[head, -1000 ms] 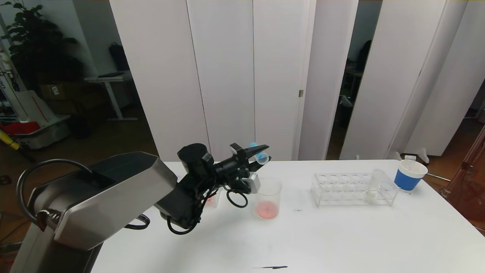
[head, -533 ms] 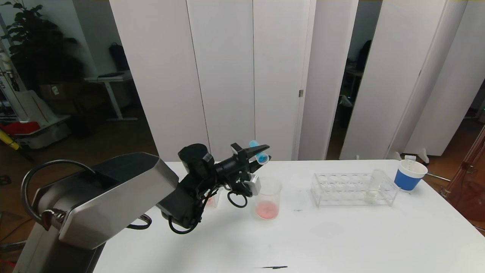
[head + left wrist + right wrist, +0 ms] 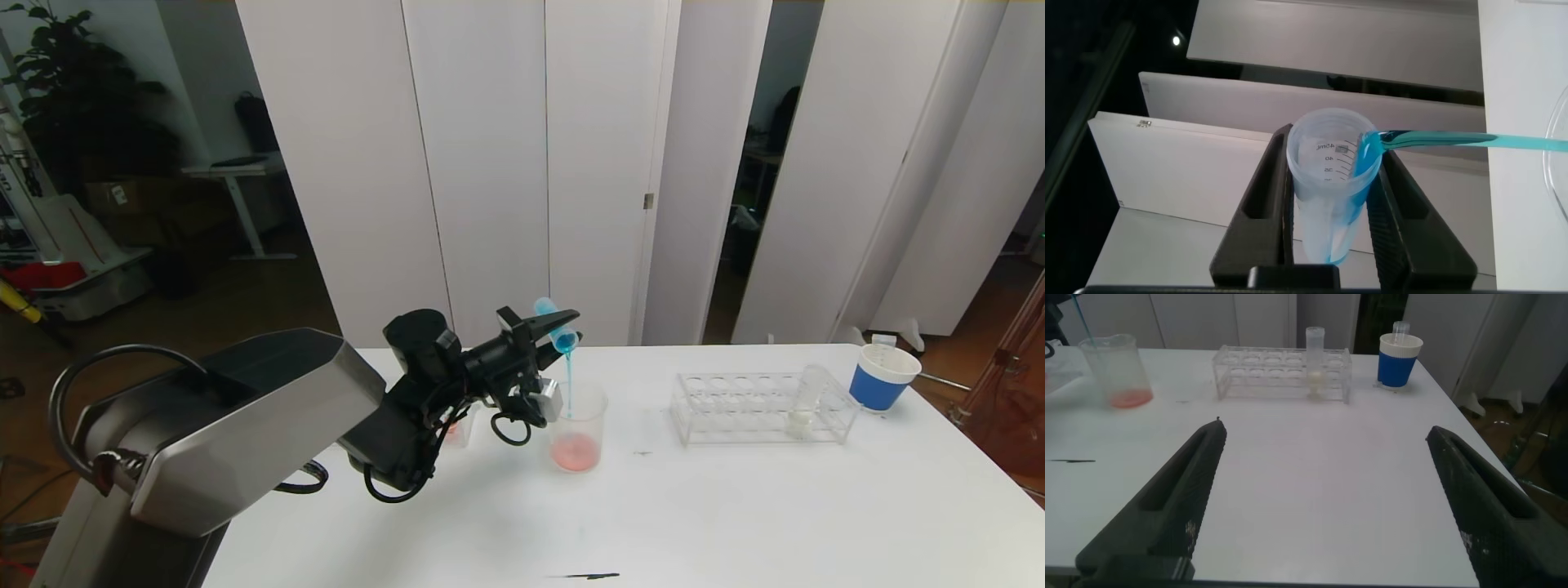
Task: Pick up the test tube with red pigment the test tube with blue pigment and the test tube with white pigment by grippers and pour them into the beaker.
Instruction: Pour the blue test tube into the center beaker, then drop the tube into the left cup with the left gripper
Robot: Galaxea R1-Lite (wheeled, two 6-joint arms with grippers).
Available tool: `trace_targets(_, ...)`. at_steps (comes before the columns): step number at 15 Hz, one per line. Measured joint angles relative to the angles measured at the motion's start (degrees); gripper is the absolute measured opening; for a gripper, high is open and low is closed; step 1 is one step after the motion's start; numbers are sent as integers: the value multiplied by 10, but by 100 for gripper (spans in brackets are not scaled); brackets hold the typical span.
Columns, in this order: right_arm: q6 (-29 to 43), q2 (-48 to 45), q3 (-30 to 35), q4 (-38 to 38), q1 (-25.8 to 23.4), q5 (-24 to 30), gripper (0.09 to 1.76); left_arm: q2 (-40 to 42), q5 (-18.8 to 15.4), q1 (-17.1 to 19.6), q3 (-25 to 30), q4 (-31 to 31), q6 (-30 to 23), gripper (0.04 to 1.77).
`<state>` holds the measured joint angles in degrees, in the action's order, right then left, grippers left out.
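My left gripper (image 3: 562,323) is shut on the test tube with blue pigment (image 3: 555,325), held tilted mouth-down above the beaker (image 3: 578,425). A thin blue stream falls from the tube's lip into the beaker, which has pink-red liquid at its bottom. In the left wrist view the tube (image 3: 1331,188) sits between both fingers of the left gripper (image 3: 1333,151), blue liquid running over its rim. The test tube with white pigment (image 3: 804,400) stands in the clear rack (image 3: 735,408). My right gripper (image 3: 1324,429) hangs open over bare table. The test tube with red pigment is out of view.
A blue-and-white paper cup (image 3: 882,377) holding a clear tube stands right of the rack near the table's far right corner. A small clear container with a reddish trace (image 3: 455,430) sits behind my left arm. A dark mark (image 3: 584,576) lies near the front edge.
The left gripper has tipped the blue tube further down, and blue liquid now streams into the beaker where none fell before. The right arm has not moved.
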<state>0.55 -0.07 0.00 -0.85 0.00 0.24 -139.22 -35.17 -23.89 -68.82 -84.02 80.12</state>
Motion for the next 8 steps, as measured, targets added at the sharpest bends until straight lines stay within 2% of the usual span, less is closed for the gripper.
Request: trace_targets(8, 0, 0, 0, 0, 0, 0, 175, -7, 1, -4, -10, 0, 5, 60)
